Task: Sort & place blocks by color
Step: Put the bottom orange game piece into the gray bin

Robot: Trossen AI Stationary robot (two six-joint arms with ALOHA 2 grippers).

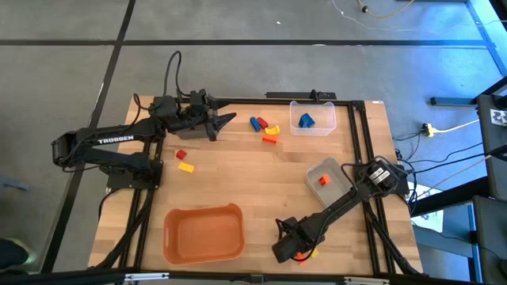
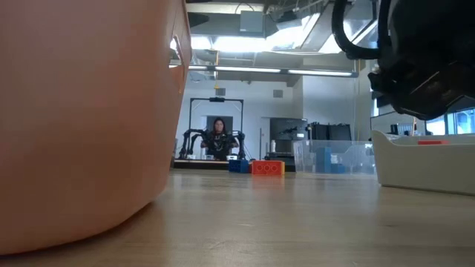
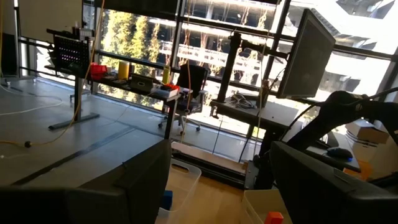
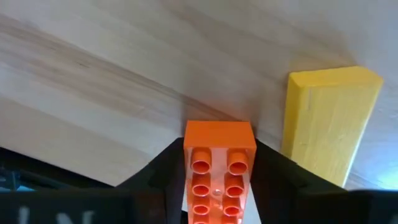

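Note:
My right gripper (image 1: 295, 252) is near the table's front edge, pointing down, shut on an orange brick (image 4: 219, 163). A yellow brick (image 4: 326, 121) lies on the table right beside it. My left gripper (image 1: 226, 120) is open and empty at the far left, above the table; its fingers (image 3: 137, 186) stand apart in the left wrist view. A cluster of blue, red, yellow and orange bricks (image 1: 265, 128) lies at the far middle. A red brick (image 1: 181, 155) and a yellow brick (image 1: 186, 167) lie at the left. My right gripper pinches the orange brick's two long sides (image 4: 188, 155) between its two fingers (image 4: 158, 171). The fingers come from above, pointing down, and lie along the brick. The studded face is toward the wrist camera. Whether the brick's far end touches the table, I cannot tell.
An orange bin (image 1: 203, 233) stands at the front left and fills the left of the low view (image 2: 82, 119). A clear bin (image 1: 311, 119) with a blue brick stands at the far right. A pale bin (image 1: 326, 176) holds an orange-red brick.

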